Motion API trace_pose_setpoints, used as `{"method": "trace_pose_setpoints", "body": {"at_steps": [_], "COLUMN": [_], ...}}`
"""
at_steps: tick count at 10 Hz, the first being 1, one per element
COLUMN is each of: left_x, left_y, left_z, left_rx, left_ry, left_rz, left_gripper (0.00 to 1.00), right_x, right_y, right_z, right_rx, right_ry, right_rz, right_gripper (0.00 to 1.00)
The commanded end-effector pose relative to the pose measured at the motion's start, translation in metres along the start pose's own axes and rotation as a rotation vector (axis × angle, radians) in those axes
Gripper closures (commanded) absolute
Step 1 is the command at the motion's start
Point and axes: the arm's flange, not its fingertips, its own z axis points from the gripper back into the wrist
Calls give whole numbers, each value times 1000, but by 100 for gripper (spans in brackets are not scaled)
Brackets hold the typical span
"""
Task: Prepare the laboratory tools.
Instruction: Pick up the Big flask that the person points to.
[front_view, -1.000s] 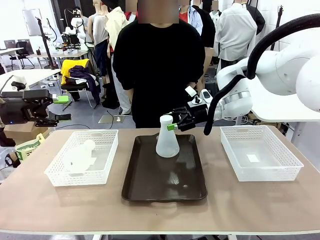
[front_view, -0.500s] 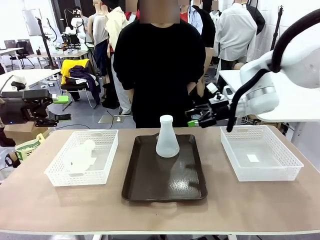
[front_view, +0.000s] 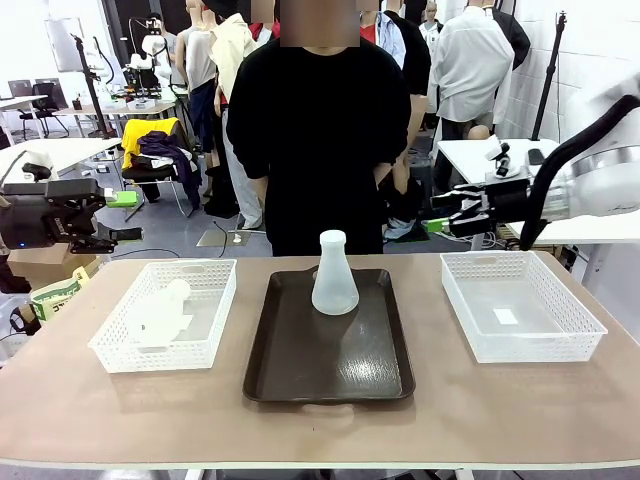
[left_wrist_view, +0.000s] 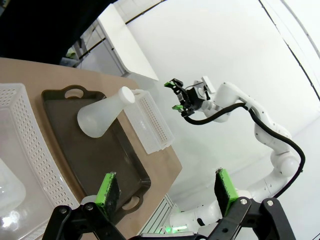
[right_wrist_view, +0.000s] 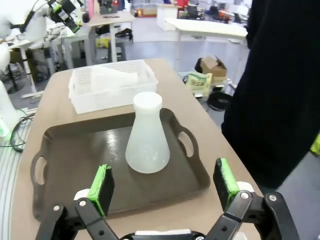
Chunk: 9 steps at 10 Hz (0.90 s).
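1. Beige tabletop (front_view: 320, 430) carries three things in a row: a white lattice left basket (front_view: 150, 365), a dark brown tray (front_view: 330, 360) in the middle and a matching right basket (front_view: 520, 350). A person (front_view: 315, 130) in black stands at the far edge, behind the tray.
2. My left gripper (front_view: 128, 217) hangs off the table's left end, well apart from everything, jaws spread wide and empty. My right gripper (front_view: 438, 212) hovers beyond the far edge, between the tray and the right basket, also wide and holding nothing.
3. One upright flask (front_view: 334, 280) stands on the far half of the tray, touching only the tray floor. The lying flask (front_view: 160, 312) rests inside the left basket.
4. The upright flask's long axis is vertical: wide base down, narrow neck and mouth straight up. The lying flask is tipped over, its axis close to flat, neck pointing to the basket's far right corner and base toward the near left.
5. I judge the job about half done: one flask looks placed, the other not yet fetched.
6. The next move, as I read it, falls to my left arm:
   - Come down over the left basket and line the pads across that slanted axis.
   - Grip at the neck or the shoulder just below it.
   - Turn the flask base-down while lifting it clear of the lattice wall.
   - Set it on the bare near part of the tray, apart from its twin.
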Motion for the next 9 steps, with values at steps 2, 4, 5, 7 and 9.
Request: {"method": "trace_pose_setpoints", "body": {"at_steps": [2,4,5,7,9], "left_x": [0,0,0,0,0], "left_y": [0,0,0,0,0], "left_z": [-2,-2,-2,-2,-2], "left_rx": [6,6,6,6,6], "left_ry": [-6,-6,-6,-6,-6], "left_rz": [10,10,10,10,10], "left_gripper": [0,0,0,0,0], "right_x": [-5,-10,2,2,2], "right_y": [13,5,10,10,10], "right_z": [2,-4,9,9,9], "right_rx": [-63,-56,-41,-41,-41], "right_ry": [-27,-65,-8,-8,-8], "right_rz": [10,6,-10,-10,-10], "right_gripper": [0,0,0,0,0]}}
